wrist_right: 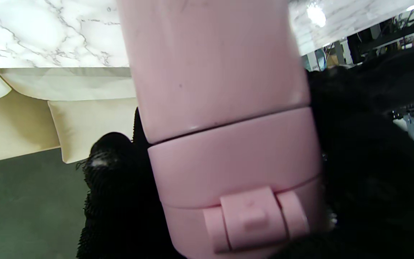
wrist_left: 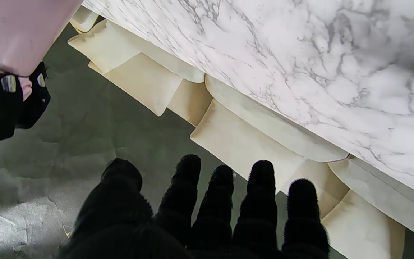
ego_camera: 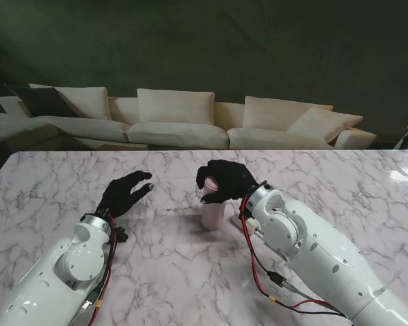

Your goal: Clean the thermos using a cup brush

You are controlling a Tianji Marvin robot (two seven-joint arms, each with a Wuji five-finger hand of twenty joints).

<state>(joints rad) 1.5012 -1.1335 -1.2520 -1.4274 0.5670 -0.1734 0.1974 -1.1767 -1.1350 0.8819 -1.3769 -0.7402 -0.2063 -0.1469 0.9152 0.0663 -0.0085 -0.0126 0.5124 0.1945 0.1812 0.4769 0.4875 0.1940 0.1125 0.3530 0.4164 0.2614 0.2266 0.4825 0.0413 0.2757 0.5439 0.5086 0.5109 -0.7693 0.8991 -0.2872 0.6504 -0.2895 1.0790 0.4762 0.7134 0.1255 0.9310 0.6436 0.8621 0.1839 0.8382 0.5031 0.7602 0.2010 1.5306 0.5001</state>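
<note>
Stand view: right hand (ego_camera: 226, 180) grips thermos (ego_camera: 213, 212), left hand (ego_camera: 126, 191) spread

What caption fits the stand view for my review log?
Right hand grips the upright pink thermos on the marble table; left hand hovers open beside it.

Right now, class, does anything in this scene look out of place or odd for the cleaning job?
No: the cup brush lies on the table, partly hidden behind the right wrist. The pink thermos stands upright on the marble table, lid closed, gripped by the right hand; the left hand is open.
</note>
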